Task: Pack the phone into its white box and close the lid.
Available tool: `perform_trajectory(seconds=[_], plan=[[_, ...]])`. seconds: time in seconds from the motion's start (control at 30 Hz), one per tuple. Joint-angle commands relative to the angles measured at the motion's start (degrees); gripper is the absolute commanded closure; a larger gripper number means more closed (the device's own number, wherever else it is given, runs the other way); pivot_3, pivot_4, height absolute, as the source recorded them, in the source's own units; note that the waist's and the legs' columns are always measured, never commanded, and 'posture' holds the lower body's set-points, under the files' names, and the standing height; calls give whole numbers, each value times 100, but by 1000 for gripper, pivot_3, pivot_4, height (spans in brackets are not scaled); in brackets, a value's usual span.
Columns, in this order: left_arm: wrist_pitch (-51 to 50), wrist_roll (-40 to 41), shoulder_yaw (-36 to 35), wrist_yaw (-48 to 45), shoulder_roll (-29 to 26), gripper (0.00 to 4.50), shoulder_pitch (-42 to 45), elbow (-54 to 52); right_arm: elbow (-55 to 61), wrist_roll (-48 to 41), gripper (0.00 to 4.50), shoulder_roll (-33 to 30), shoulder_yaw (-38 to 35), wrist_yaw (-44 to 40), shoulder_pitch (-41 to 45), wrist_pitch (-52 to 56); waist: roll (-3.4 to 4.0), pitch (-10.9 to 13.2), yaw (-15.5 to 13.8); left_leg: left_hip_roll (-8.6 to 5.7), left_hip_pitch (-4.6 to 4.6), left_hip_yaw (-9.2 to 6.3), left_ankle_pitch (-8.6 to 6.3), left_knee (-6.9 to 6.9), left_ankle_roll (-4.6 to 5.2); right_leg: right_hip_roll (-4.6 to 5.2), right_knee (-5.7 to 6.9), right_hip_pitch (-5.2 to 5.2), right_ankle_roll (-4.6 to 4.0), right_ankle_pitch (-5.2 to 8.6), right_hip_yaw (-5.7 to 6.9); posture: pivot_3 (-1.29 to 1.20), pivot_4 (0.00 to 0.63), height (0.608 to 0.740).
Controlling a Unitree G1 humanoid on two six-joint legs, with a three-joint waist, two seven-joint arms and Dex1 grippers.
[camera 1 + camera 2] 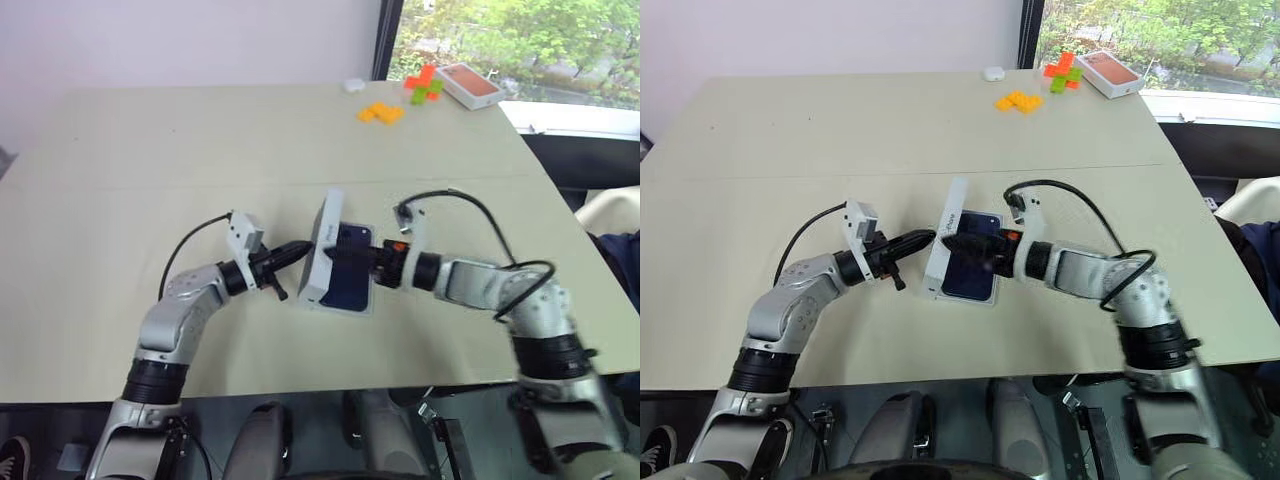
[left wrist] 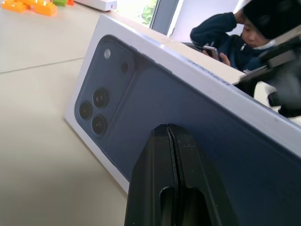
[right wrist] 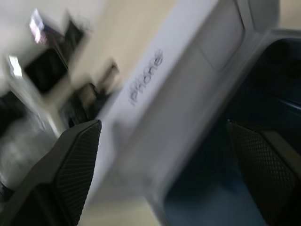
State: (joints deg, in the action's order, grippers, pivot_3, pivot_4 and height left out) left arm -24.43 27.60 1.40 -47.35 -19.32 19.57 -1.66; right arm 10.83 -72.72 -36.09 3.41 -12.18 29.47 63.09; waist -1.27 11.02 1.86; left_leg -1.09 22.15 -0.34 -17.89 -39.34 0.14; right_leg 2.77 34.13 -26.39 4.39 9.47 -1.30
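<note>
The lid (image 1: 340,268) sits, apparently not fully seated, on the white box (image 1: 318,255); left hand (image 1: 300,250), pressed together, steadies one side, while right hand (image 1: 345,257), fingers apart, flanks the other.

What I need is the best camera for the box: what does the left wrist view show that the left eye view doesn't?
Left wrist view: three lenses on the white box's navy face, a person behind it. Left eye view: the far box's orange top, a small white object, the whole table. Both: the tilted white box, the shut left gripper, orange blocks.
</note>
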Motion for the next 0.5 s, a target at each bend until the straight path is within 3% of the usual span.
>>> perform_trajectory(seconds=[0.03,0.13,0.3,0.5], plan=[[38,64,13,-44,53,4500,2,-112,372,1378,47,-916,607,-1677,180,-561,-2,-1,-1,1,-3,0,0,0,0,-1,0,3,0,0,0,0,150,740],[25,76,66,-45,168,4500,33,-65,312,2384,47,-1737,1028,-2882,268,-1116,2,0,-73,0,-8,3,0,-1,0,-5,-1,7,2,2,0,0,150,740],[65,-1,201,-24,363,4500,47,-52,-23,3265,47,-1851,1053,-3739,338,-1811,2,0,-107,3,-11,5,0,-19,0,-14,-1,15,2,2,-3,0,150,740],[35,21,317,74,633,4500,127,-112,-411,3841,47,-1611,953,-4053,494,-2033,2,0,-124,4,0,3,-1,-49,1,-8,1,22,0,1,-3,0,150,740]])
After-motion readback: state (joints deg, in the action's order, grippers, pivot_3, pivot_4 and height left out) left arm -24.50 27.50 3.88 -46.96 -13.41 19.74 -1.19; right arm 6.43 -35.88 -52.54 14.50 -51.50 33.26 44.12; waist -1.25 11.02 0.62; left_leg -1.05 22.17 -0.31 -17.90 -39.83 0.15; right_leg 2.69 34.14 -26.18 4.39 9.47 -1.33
